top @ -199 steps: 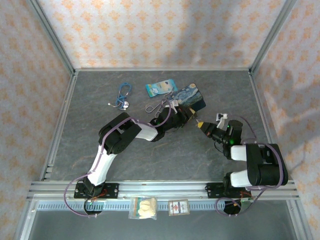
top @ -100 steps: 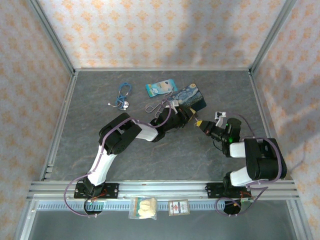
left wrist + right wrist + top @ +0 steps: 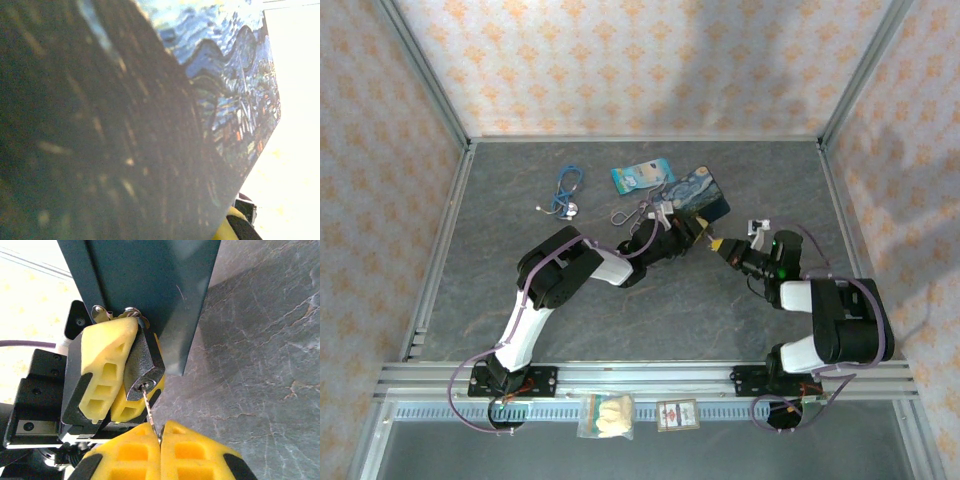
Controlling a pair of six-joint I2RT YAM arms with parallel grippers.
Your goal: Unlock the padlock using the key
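The step in hand looks to be the turn of the key. It calls for a pure roll: the right arm should twist about the key's own line, with no sideways push that could bend the thin blade or drag it out. Meanwhile the left arm must hold firm against the twist.

The painted tin (image 3: 150,280) stands just behind the left gripper (image 3: 129,377), so there is little room to swing that way. The left gripper's yellow fingers (image 3: 107,357) are clamped tight around the padlock (image 3: 144,365), with its keyhole facing the right gripper (image 3: 161,432). That gripper is fully closed, its pads meeting on the head of the key (image 3: 148,407). The key's tip sits in the keyhole just ahead of the right gripper's fingertips.
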